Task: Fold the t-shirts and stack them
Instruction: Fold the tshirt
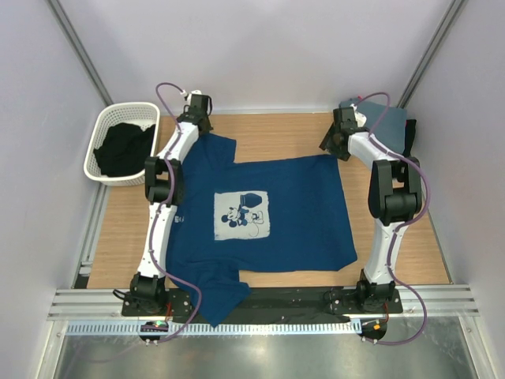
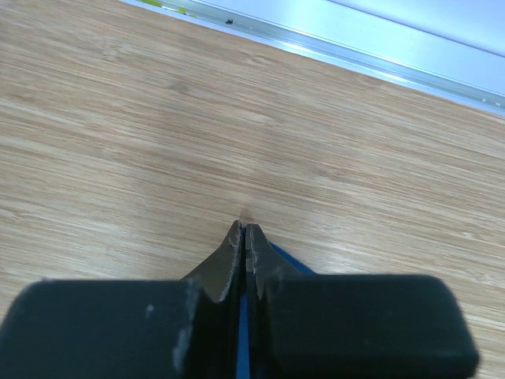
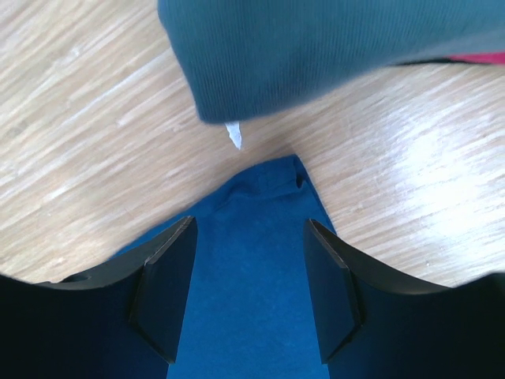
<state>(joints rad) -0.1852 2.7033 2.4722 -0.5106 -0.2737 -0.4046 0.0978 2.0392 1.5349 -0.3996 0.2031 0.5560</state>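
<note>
Right gripper gapes empty over the navy t-shirt, left gripper sits clamped on its edge: limp, light cloth, probably best taken by corners.

T-shirt spread on table centre, basket behind left, folded shirts behind right

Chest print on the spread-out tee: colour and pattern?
Pale square print with a Mickey Mouse figure, on the navy t-shirt. Shows best in top external.
</note>
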